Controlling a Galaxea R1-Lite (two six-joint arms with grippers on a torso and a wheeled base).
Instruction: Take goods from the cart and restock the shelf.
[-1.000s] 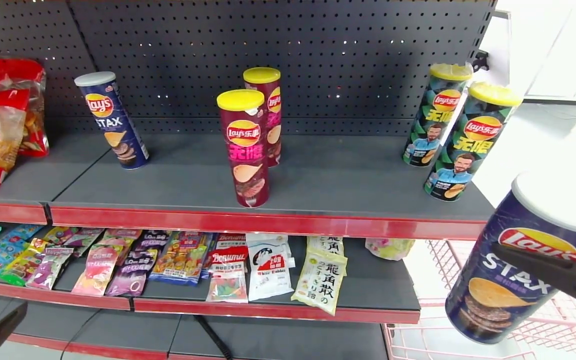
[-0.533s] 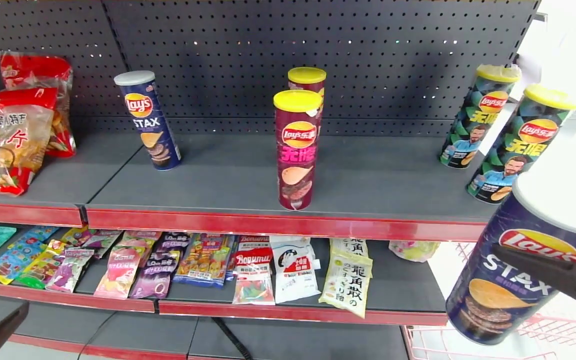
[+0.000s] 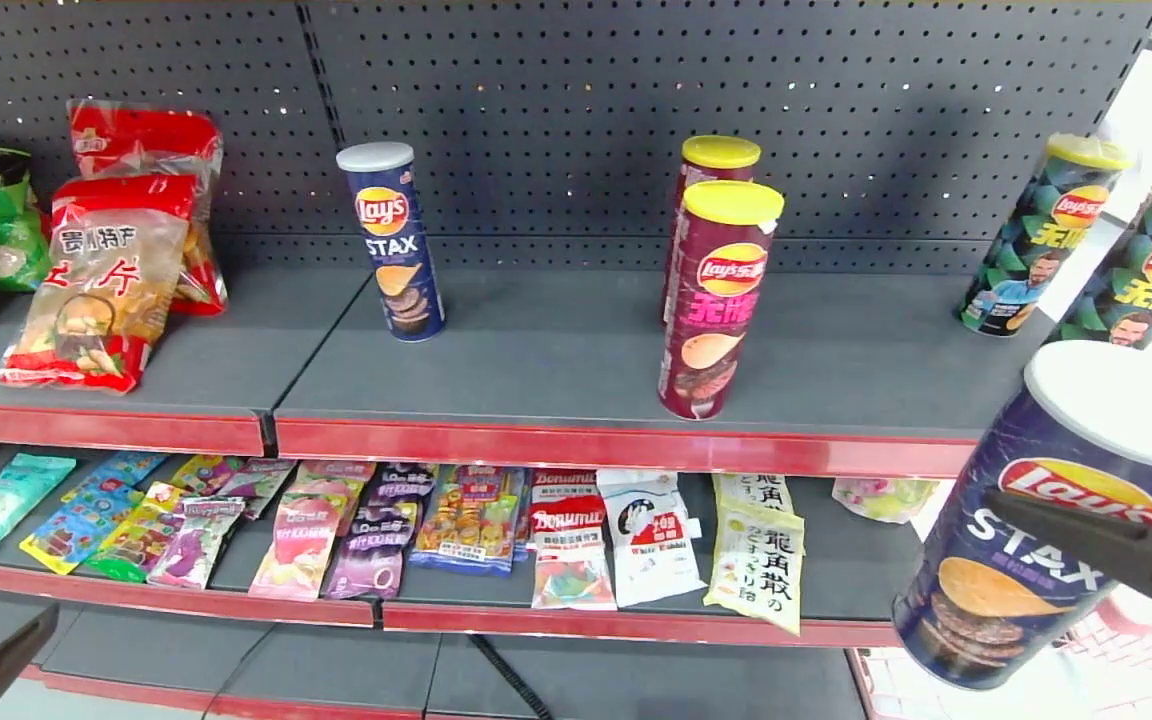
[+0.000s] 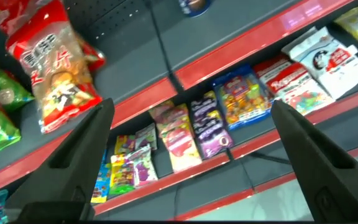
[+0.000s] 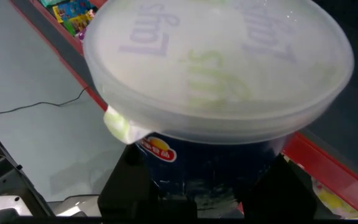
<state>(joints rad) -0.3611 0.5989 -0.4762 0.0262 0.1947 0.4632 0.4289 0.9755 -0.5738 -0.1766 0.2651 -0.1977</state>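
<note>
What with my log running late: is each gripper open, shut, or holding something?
Left gripper: open, holding nothing.
Right gripper: shut on the blue chip can.

Shop aisle, pegboard-backed shelf [image 3: 556,350] (red front edges), upright chip cans [image 3: 391,240], snack bags [image 3: 101,290], candy packets [image 3: 301,530]

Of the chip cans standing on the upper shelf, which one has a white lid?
The dark blue can, alone left of the rest. The two maroon cans and the two green-patterned cans at the right end all wear yellow lids.
</note>
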